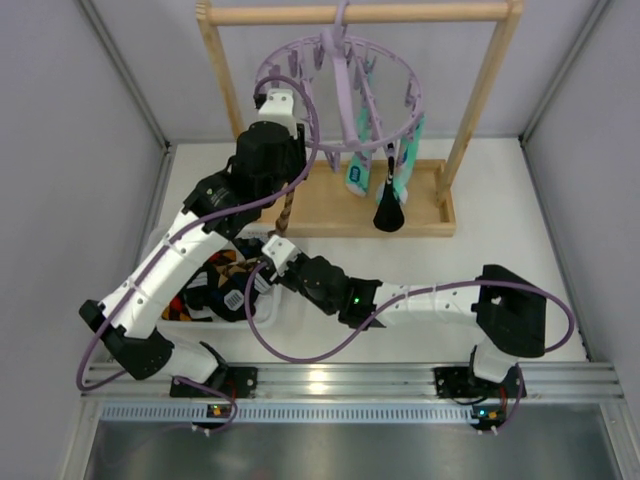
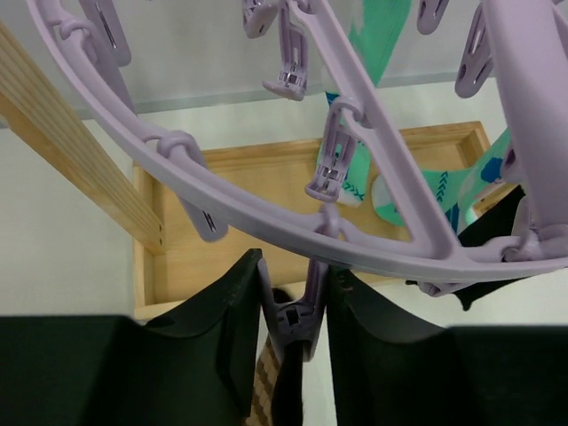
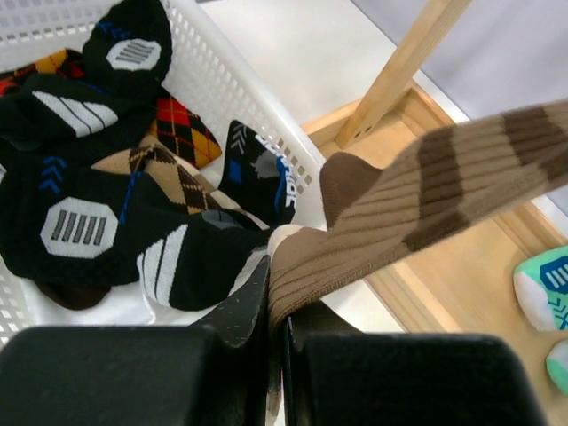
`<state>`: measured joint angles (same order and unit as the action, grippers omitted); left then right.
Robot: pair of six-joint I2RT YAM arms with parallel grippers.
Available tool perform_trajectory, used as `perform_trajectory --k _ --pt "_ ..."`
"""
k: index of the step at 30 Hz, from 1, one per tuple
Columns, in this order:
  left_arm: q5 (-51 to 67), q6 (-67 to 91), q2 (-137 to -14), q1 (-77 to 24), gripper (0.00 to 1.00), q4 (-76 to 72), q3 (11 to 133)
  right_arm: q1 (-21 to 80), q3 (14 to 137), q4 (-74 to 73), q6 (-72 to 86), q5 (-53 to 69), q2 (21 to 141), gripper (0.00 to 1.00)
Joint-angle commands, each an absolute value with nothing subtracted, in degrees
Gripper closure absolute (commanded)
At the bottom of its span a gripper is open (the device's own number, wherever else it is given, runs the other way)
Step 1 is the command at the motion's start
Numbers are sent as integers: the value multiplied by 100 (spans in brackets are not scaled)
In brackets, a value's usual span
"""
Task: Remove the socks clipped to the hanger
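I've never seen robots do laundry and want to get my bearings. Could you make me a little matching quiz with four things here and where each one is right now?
Things:
1. brown striped sock
2. mint socks
3. white basket
4. clip peg

Places:
A. holds a pile of loose socks
B. hang from the lavender hanger
C. pinched by the left gripper
D. clamped in the right gripper

Pairs: 1-D, 2-B, 3-A, 4-C

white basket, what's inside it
A pile of socks: black ones with white and grey marks, plus red and tan argyle. What lies beneath them in the white basket is covered.
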<state>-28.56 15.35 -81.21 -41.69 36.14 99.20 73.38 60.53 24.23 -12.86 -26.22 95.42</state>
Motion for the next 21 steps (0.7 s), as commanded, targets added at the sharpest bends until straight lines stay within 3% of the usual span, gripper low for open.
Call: perform_trajectory --k 1,5,11,14,16,21 --pt "-2953 1441 -8226 -4157 67 3498 10108 7488 5950 2470 -1213 -2523 9326 100" --pt "-2944 1485 -8244 -4157 83 3498 10107 7488 5836 2487 -1169 -2549 9229 100" --pt "-2760 1477 -8218 -4157 84 3507 10143 7506 5529 2435 -1029 -2505 8895 100" --pt "-2584 1512 -8156 -4157 68 3498 10073 7506 5292 2365 -879 -2522 8561 100" --pt "-2540 1547 -8051 -4157 51 3507 10020 7506 5142 2268 -853 -2540 8264 100" --pt "-2557 1582 -7691 -4157 40 3507 9765 7497 4922 2013 -809 -2356 7718 100"
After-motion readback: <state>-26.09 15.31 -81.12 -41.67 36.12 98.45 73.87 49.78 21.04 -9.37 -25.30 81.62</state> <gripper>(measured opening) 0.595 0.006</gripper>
